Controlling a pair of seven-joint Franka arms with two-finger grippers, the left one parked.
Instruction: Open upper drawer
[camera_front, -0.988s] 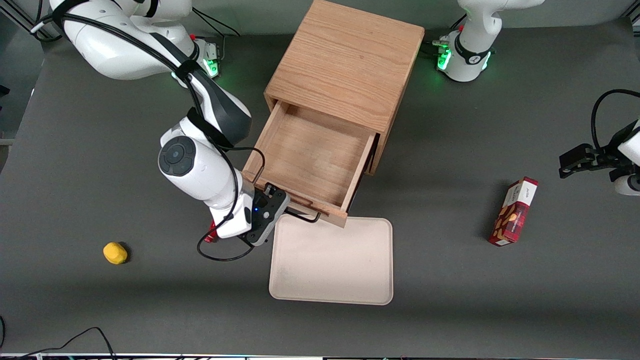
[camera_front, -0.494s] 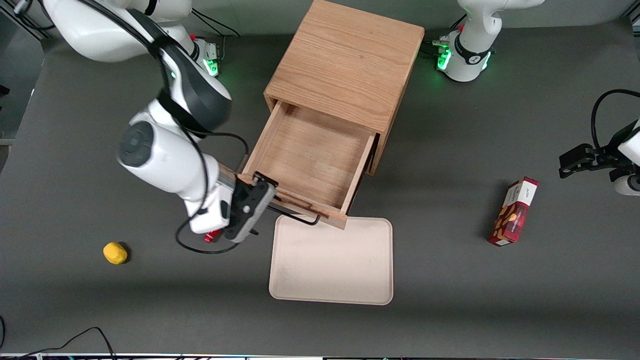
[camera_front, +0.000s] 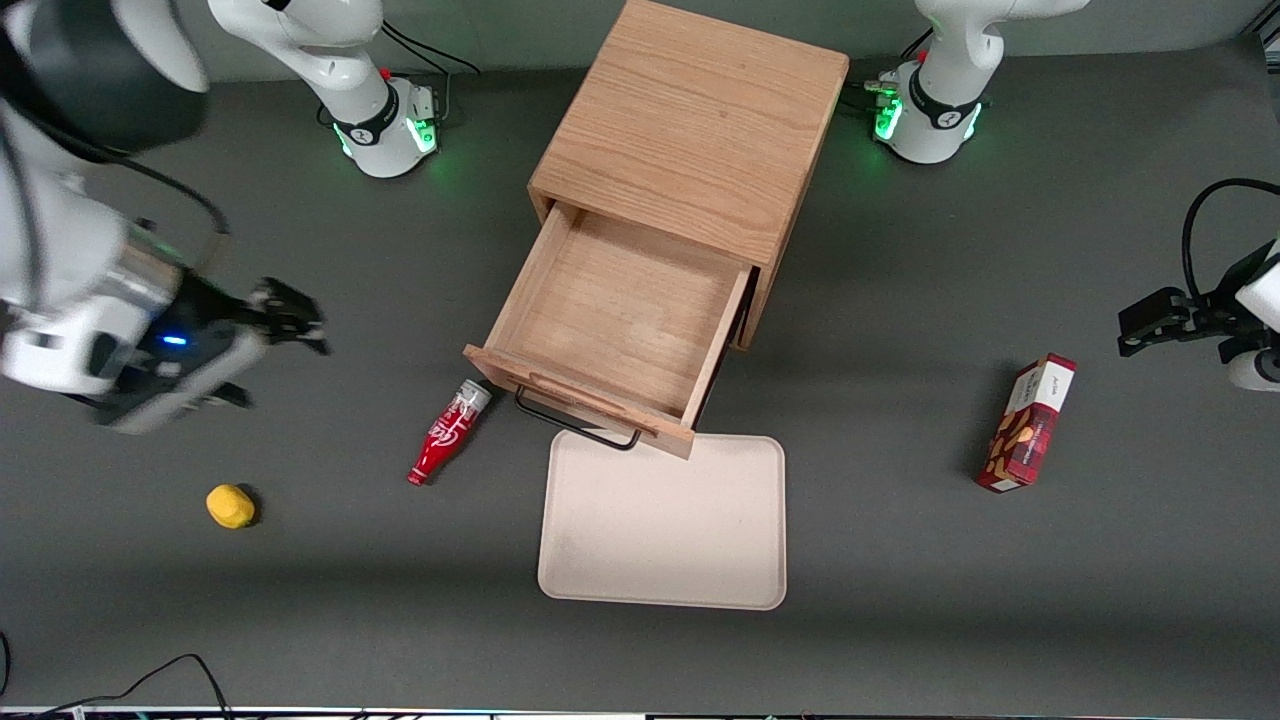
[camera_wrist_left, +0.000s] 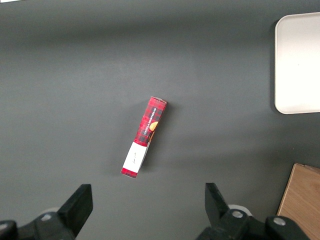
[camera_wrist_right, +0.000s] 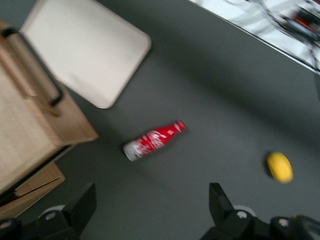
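The wooden cabinet (camera_front: 690, 130) stands at the middle of the table. Its upper drawer (camera_front: 610, 320) is pulled out toward the front camera and is empty inside; its black handle (camera_front: 577, 425) hangs over the tray's edge. The drawer also shows in the right wrist view (camera_wrist_right: 30, 125), with its handle (camera_wrist_right: 35, 70). My gripper (camera_front: 290, 325) is open and empty, raised above the table toward the working arm's end, well away from the drawer. Its fingers (camera_wrist_right: 80, 205) are spread wide over bare table.
A cream tray (camera_front: 662, 522) lies in front of the drawer. A red bottle (camera_front: 447, 433) lies beside the drawer's corner. A yellow lemon (camera_front: 230, 505) lies toward the working arm's end. A red snack box (camera_front: 1030, 422) lies toward the parked arm's end.
My gripper has let go of the drawer handle and swung up and away toward the working arm's end. The red bottle it hid now shows. The drawer stays open.
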